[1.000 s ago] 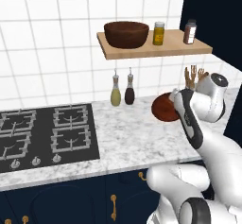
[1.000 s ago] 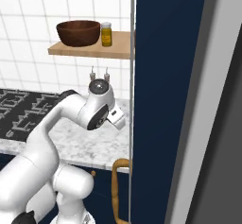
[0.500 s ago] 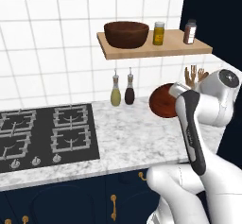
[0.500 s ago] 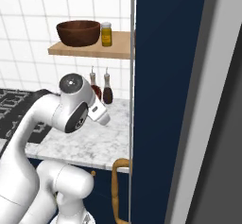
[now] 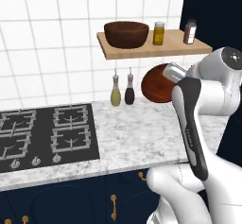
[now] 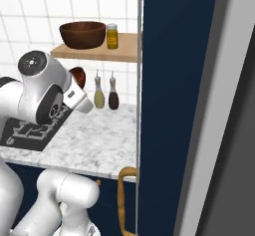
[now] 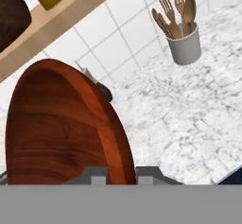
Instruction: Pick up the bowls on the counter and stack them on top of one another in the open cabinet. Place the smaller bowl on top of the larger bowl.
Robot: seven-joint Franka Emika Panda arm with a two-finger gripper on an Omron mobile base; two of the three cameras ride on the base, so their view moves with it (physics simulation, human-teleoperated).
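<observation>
larger bowl (image 5: 126, 34) already on open cabinet shelf (image 5: 156, 51) | smaller bowl (image 5: 158, 83) grasped by hand (image 5: 174, 73), held tilted above worktop (image 5: 137, 138), below shelf | left: lift, set smaller bowl inside larger

Flat, even rendered light, all views bright.
No hard shadows on the worktop (image 5: 142, 133); soft shade under the shelf (image 5: 156, 50). Faint gloss on the smaller bowl (image 7: 56, 133). Low-res softness throughout, slight aliasing on tile lines, no edge distortion.
</observation>
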